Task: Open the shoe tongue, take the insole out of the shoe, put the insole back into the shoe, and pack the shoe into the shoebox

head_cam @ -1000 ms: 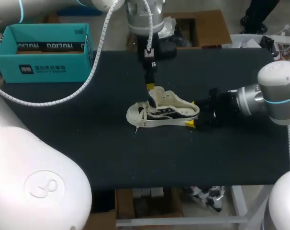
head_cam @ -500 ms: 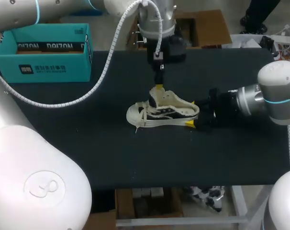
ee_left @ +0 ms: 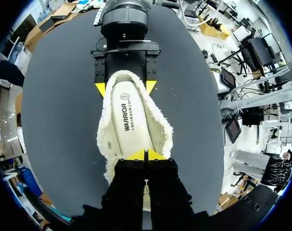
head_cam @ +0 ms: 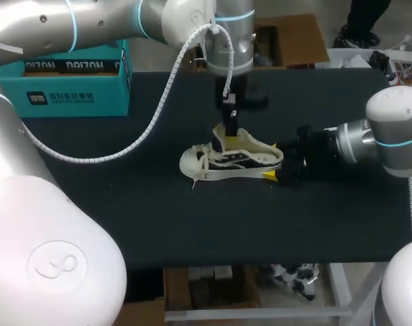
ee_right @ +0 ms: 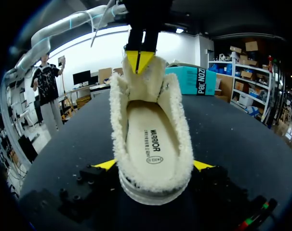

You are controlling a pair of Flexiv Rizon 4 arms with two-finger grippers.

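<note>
Head view is showing the black table carrying everything, with the left arm coming in from the far left corner and the right arm lying in from the right side. The teal shoebox is standing open-topped at the far left of the table, well apart from both grippers. The shoe, cream with dark side panels, is sitting upright on its sole between the two grippers, its toe pointing away from the right gripper. That right gripper is clamping the heel, its yellow fingertips standing wide and pressing against the heel from either side. The fleecy opening is gaping toward the right wrist camera, and the cream insole is lying flat inside the shoe, ahead of the right gripper and under the left gripper. The tongue, lined with the same fleece, is standing up out of the opening. The left gripper is hanging straight down over the shoe's middle and resting against the tongue's inner face, its yellow tips drawn narrow until they are nearly meeting. The laces are trailing loose near the toe, on the side of the shoe away from the left gripper.
</note>
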